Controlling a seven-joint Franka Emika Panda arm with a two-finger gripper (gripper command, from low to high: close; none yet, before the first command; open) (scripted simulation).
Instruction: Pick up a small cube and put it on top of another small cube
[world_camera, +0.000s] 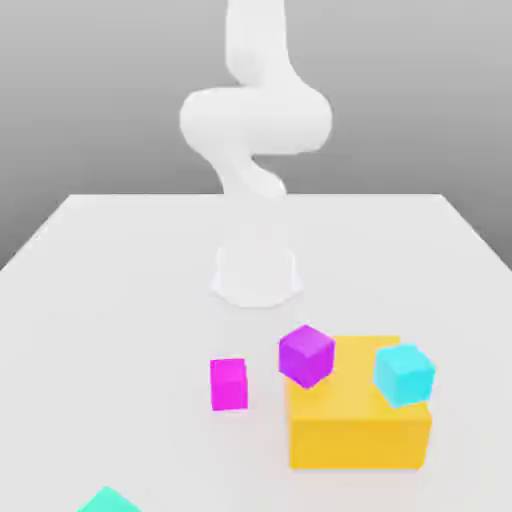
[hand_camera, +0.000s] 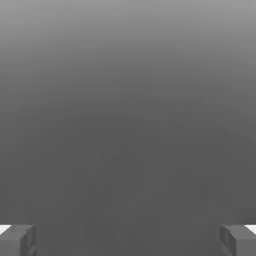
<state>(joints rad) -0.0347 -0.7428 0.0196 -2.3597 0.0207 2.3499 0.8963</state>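
Observation:
The small magenta-pink cube (world_camera: 229, 384) rests on the white table (world_camera: 120, 300), toward the front and just left of centre in the exterior view. The small cyan cube (world_camera: 404, 374) sits tilted at the upper right corner of a large yellow-orange block (world_camera: 360, 420). Whether it lies on the block or behind it I cannot tell. In the hand view my gripper (hand_camera: 128, 241) is open. Its two grey fingertips (hand_camera: 20, 241) stand far apart with nothing between them, against plain grey background. The white arm (world_camera: 255, 120) rises from its base and leaves the exterior view at the top.
A darker purple cube (world_camera: 306, 354) sits tilted at the yellow-orange block's upper left corner, close to the magenta cube. A teal-green block (world_camera: 108, 500) pokes in at the table's front left edge. The arm's base (world_camera: 256, 272) stands behind the cubes.

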